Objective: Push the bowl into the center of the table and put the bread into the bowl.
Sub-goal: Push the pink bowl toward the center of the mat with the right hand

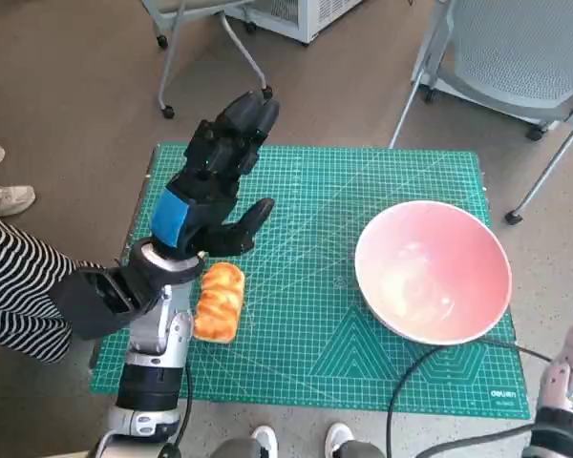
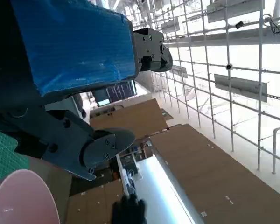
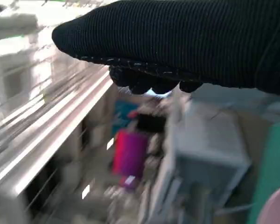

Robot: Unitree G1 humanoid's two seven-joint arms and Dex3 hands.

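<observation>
So the glossy pink round bowl point(image 1: 433, 271) sits toward the right side of the green gridded cutting mat point(image 1: 306, 315) covering the surface, not centred yet. The golden braided bread roll point(image 1: 219, 301) lies near the left edge, long axis running front to back, right under the black blue-taped left hand point(image 1: 213, 186), fingers spread, holding nothing. The gloved right hand point(image 3: 186, 42) is nearer the bowl; can't tell its fingers. Nothing lies between bread and bowl.
</observation>
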